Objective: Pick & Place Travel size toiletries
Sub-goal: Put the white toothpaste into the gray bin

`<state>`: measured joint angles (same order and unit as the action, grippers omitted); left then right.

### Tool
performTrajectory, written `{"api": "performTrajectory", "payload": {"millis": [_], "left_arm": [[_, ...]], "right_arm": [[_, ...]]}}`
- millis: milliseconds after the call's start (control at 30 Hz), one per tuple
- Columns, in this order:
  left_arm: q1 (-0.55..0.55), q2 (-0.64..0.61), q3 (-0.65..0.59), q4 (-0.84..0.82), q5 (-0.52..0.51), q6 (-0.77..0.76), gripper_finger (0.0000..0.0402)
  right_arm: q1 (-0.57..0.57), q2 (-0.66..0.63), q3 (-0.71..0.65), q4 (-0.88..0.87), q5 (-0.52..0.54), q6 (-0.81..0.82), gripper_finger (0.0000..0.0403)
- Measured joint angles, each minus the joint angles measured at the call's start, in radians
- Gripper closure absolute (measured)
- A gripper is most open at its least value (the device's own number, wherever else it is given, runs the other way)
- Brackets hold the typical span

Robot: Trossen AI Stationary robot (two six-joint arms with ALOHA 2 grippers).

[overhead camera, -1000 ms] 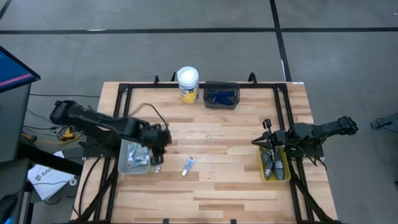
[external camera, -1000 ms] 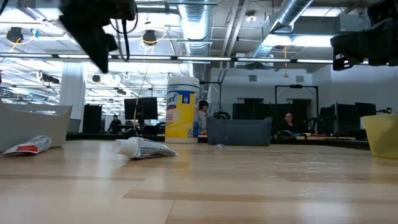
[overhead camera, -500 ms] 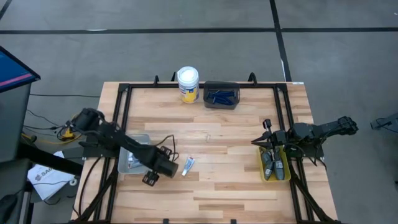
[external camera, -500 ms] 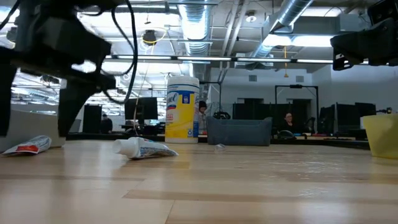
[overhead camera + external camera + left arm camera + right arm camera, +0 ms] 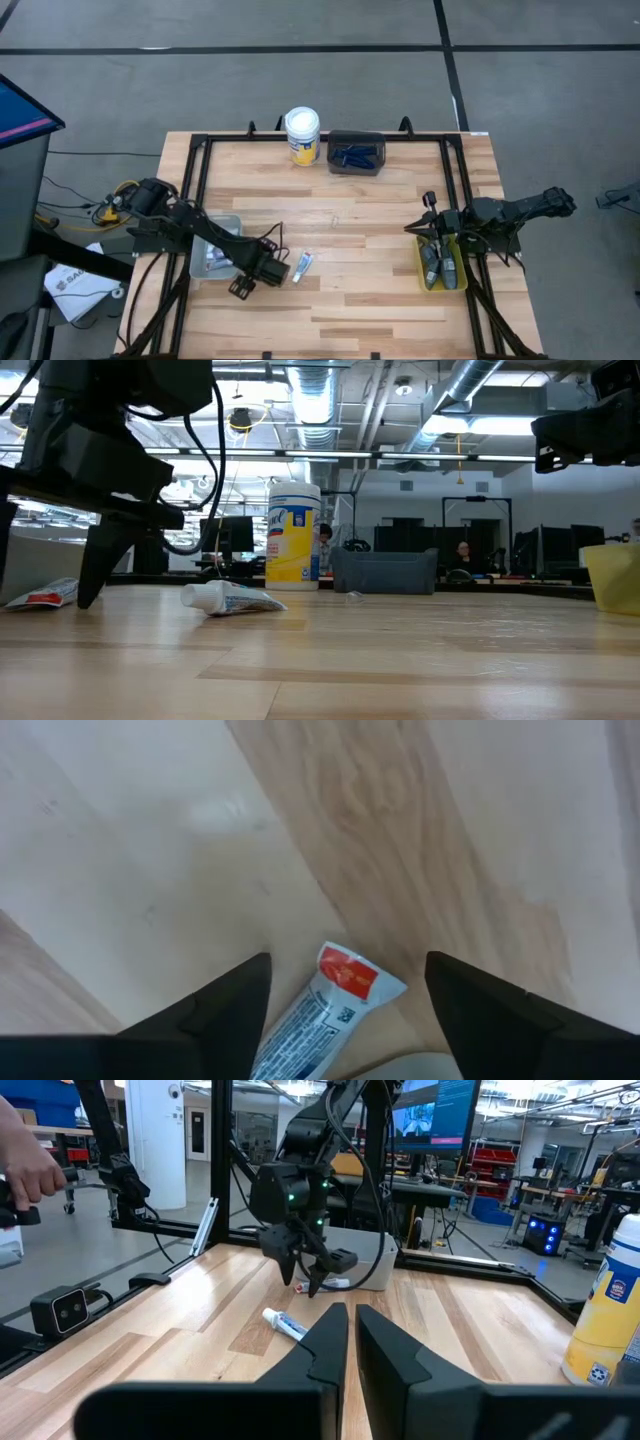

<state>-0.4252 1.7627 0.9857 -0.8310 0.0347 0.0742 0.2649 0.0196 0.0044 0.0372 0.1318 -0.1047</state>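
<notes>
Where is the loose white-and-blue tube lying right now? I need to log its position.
In the high view, the small white-and-blue tube lies on the wooden table, left of centre, just right of the left end effector and the clear tray.

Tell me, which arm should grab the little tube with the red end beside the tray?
Left. The left gripper points down with its open fingers on either side of that tube, red end between them. The right gripper is shut and waits across the table by the yellow tray.
</notes>
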Motion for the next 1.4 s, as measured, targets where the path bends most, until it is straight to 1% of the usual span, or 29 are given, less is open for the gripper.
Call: {"api": "performTrajectory", "payload": {"millis": [100,333,433,733,833,1067,1100,1133,1167,1267,1300,1333,1400], "left_arm": [[0.0,0.009,0.003,-0.002,-0.002,0.0,0.0167],[0.001,0.01,0.002,0.0,-0.028,0.0,0.0268],[0.004,0.01,0.001,0.002,-0.028,0.0,0.0305],[0.025,0.011,0.0,0.002,-0.018,-0.003,0.0386],[0.027,0.011,0.0,0.003,-0.015,-0.003,0.0399],[0.027,0.004,-0.002,0.007,-0.054,-0.016,0.0401],[0.026,0.001,0.001,0.007,-0.075,-0.032,0.0401],[0.024,-0.003,0.008,0.012,-0.121,-0.06,0.0401],[0.025,-0.011,0.021,0.019,-0.187,-0.096,0.0401],[0.029,-0.066,0.061,0.031,-0.443,-0.239,0.04],[0.032,-0.085,0.067,0.032,-0.509,-0.292,0.0398],[0.04,-0.105,0.072,0.034,-0.544,-0.335,0.0395],[0.062,-0.157,0.076,0.037,-0.544,-0.382,0.0385]], "right_arm": [[0.0,0.0,0.0,0.0,0.0,0.0,0.0386],[0.0,0.0,0.0,0.0,0.0,0.0,0.0386],[0.0,0.0,0.0,0.0,0.0,0.0,0.0386],[0.0,0.0,0.0,0.0,0.0,0.0,0.0386],[0.0,0.0,0.0,0.0,0.0,0.0,0.0386],[0.0,0.0,0.0,0.0,0.0,0.0,0.0386],[0.0,0.0,0.0,0.0,0.0,0.0,0.0386],[0.0,0.0,0.0,0.0,0.0,0.0,0.0386],[0.0,0.0,0.0,0.0,0.0,0.0,0.0386],[0.0,0.0,0.0,0.0,0.0,0.0,0.0386],[0.0,0.0,0.0,0.0,0.0,0.0,0.0386],[0.0,0.0,0.0,0.0,0.0,0.0,0.0386],[0.0,0.0,0.0,0.0,0.0,0.0,0.0386]]}}
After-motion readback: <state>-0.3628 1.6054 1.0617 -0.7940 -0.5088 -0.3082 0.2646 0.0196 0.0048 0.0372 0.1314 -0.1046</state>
